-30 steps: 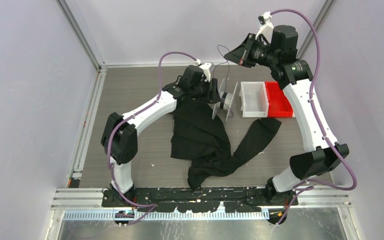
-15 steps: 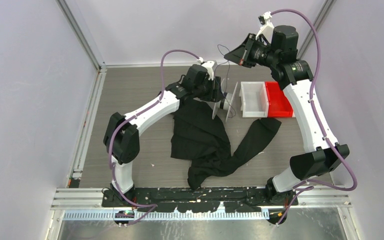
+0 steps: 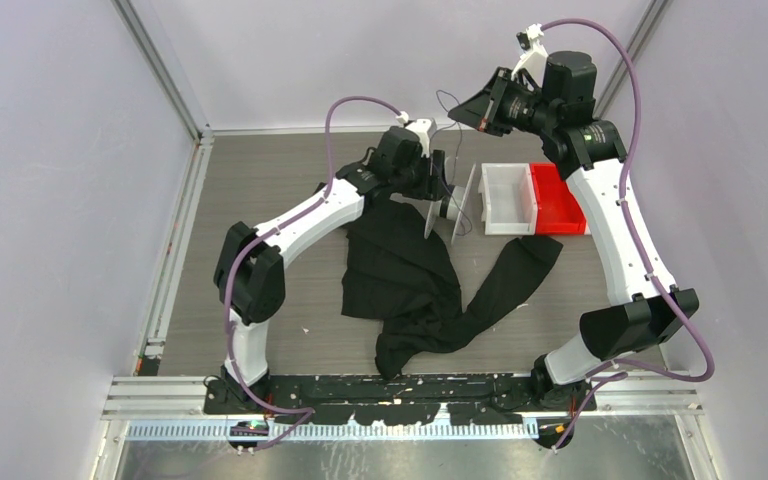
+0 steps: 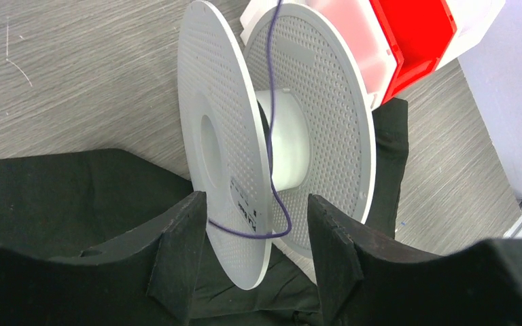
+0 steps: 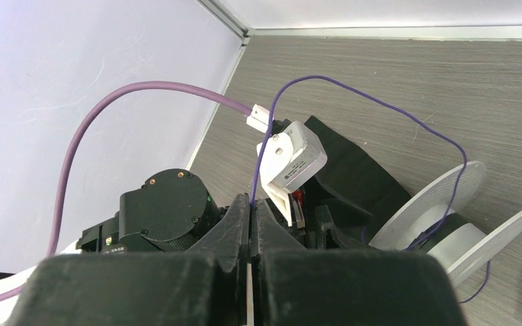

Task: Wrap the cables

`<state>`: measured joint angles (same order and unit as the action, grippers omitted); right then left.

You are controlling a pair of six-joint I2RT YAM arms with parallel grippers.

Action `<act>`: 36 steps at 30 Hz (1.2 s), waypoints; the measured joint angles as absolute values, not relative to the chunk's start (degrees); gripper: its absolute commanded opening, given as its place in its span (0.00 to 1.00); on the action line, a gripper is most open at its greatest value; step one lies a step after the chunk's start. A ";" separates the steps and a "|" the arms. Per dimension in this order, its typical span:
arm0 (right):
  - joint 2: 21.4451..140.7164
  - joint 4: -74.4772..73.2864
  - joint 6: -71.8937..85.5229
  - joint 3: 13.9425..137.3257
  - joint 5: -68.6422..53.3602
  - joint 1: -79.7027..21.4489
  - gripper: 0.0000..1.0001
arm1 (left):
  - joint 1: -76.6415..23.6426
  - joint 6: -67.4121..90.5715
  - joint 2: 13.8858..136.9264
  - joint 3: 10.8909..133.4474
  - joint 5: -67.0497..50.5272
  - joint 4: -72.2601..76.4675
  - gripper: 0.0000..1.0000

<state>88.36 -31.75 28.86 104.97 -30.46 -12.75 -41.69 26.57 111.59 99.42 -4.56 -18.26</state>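
Observation:
A white plastic spool (image 3: pixel 457 205) stands on edge at the back of the table, partly on the black cloth. The cable (image 4: pixel 242 234) is a thin purple wire running from the spool's hub up to my right gripper. My left gripper (image 3: pixel 443 190) is open at the spool. In the left wrist view its fingers (image 4: pixel 177 258) straddle the near flange (image 4: pixel 217 136) without touching it. My right gripper (image 3: pixel 470 108) is raised behind the spool and shut on the cable (image 5: pixel 326 77), which arcs down to the spool (image 5: pixel 448 217).
A large black cloth (image 3: pixel 400 270) lies crumpled in the middle of the table. A white bin (image 3: pixel 507 198) and a red bin (image 3: pixel 557 198) stand just right of the spool. Walls close in the left, back and right sides.
My left arm has moved only slightly, its open gripper still at the spool's near flange. The right arm and the spool have not moved.

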 measured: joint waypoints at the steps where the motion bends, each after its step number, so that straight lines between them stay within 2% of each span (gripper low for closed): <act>1: 88.36 -31.75 28.86 104.97 -30.46 -12.75 0.01 | -41.71 26.57 111.63 99.57 -4.56 -18.26 0.52; 5: 88.20 -31.77 28.86 104.79 -30.44 -12.75 0.01 | -41.87 26.68 111.66 99.77 -4.56 -18.26 0.50; 13: 87.35 -31.79 28.86 104.33 -30.00 -12.75 0.01 | -41.91 26.59 111.63 99.92 -4.25 -18.70 0.66; 24: 87.22 -31.94 28.86 104.03 -29.67 -12.75 0.01 | -42.02 23.27 108.73 99.24 -4.19 -22.63 0.66; 30: 87.22 -31.92 28.91 104.03 -29.65 -12.75 0.01 | -42.63 17.82 110.08 103.92 -5.15 -29.82 0.66; 36: 87.22 -31.94 28.91 104.03 -29.65 -12.75 0.01 | -43.03 14.50 111.04 105.16 -5.54 -30.52 0.65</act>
